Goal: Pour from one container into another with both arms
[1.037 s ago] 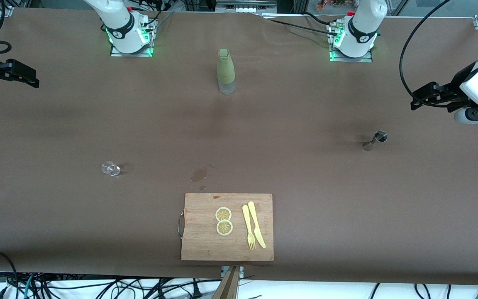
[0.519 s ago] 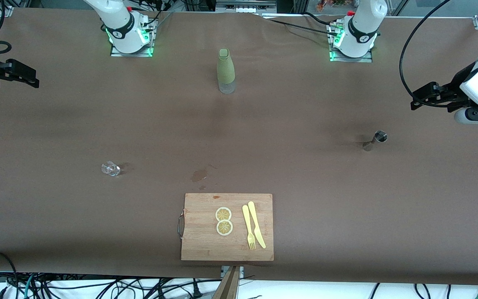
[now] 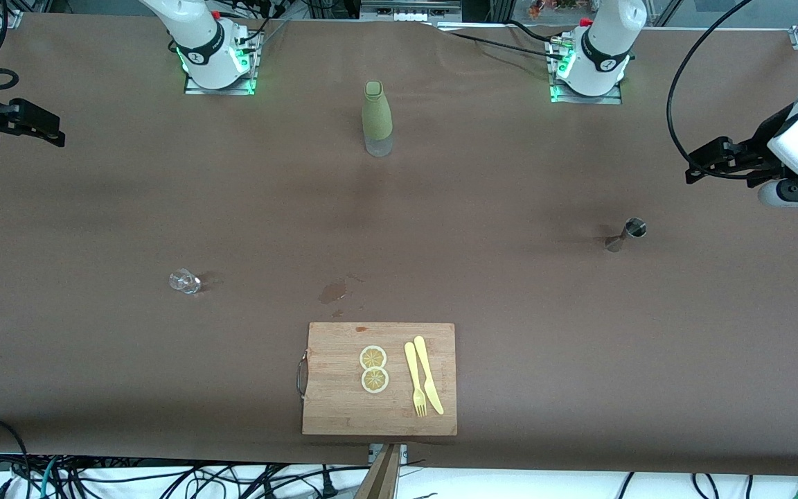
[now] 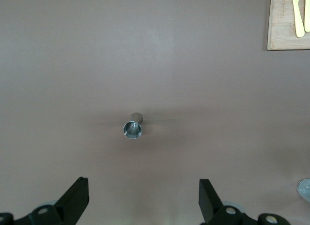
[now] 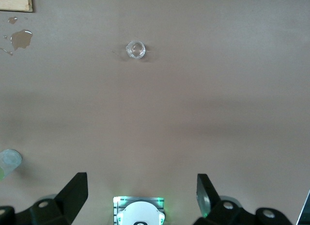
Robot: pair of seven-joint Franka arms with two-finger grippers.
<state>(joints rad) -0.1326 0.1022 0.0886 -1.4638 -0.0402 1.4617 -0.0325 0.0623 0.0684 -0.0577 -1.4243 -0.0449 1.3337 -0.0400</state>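
Table: brown cloth (image 3: 482, 291) covers the whole top, and both our arm bases stand along its farther edge.
Left gripper: our left gripper (image 3: 695, 168) hangs over the left arm's end of the table, fingers (image 4: 77, 198) spread wide with nothing between them.
Right gripper: our right gripper (image 3: 56, 136) sits up over the right arm's end, fingers (image 5: 75, 188) also wide apart and empty.
Jigger: little metal jigger (image 3: 626, 233) stands upright on the cloth near the left arm's end, well apart from our left gripper; the left wrist view looks straight down into its open cup (image 4: 132, 129).
Glass cup: tiny clear glass cup (image 3: 184, 281) stands toward the right arm's end, nearer the front camera than the jigger, and we see it from above in the right wrist view (image 5: 135, 49) too.
Bottle: olive-green bottle (image 3: 376, 118) stands upright mid-table between the two bases.
Wet patch: small spill mark (image 3: 332, 291) sits just beside the board's farther edge.
Cutting board: wooden board (image 3: 333, 409) lies closest to the front camera, carrying two lemon slices (image 3: 374, 369), a yellow fork (image 3: 415, 379) and a yellow knife (image 3: 428, 374) side by side.
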